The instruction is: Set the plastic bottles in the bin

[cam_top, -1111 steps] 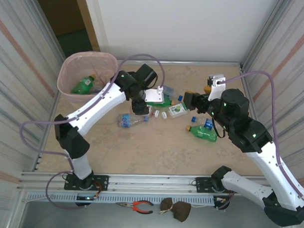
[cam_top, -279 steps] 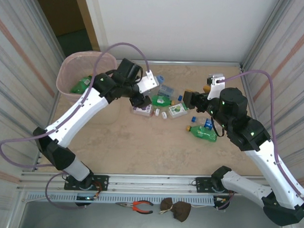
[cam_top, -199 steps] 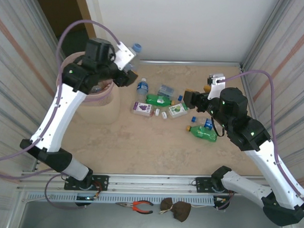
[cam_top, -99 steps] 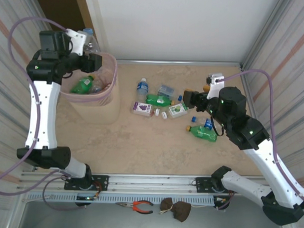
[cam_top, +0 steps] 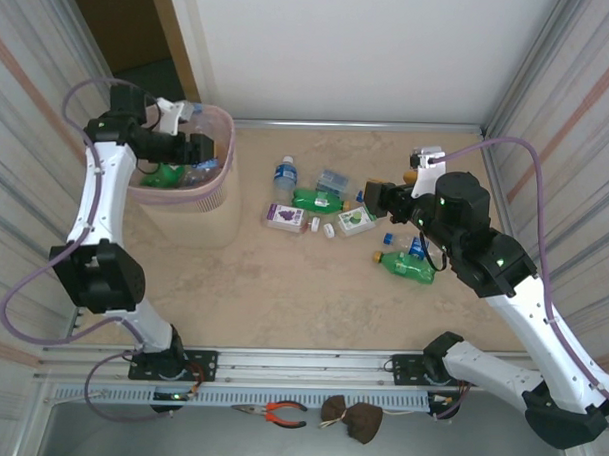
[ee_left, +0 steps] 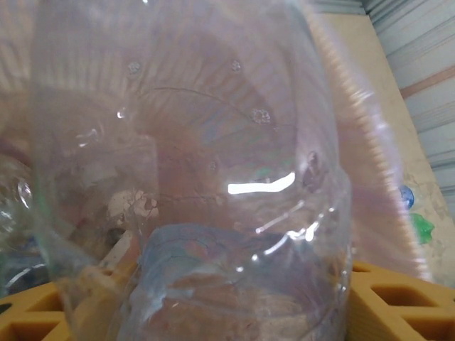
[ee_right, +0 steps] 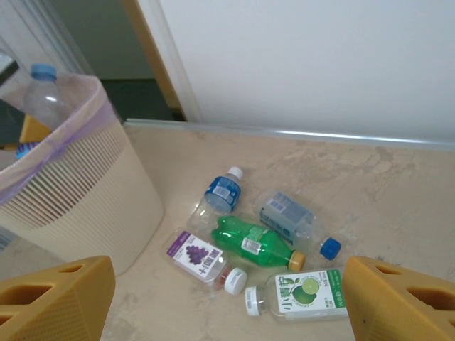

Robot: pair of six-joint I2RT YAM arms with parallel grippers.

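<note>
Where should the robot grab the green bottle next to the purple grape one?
Probably around its labelled middle, coming straight down. The green bottle lies flat on its side, so its round body can be straddled there; the capped end narrows, and the grape bottle lies close beside its base.

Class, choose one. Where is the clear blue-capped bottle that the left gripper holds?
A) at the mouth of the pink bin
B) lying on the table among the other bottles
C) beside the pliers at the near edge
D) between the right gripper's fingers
A: the clear blue-capped bottle is held by the left gripper at the open top of the pink bin, off the table.
</note>
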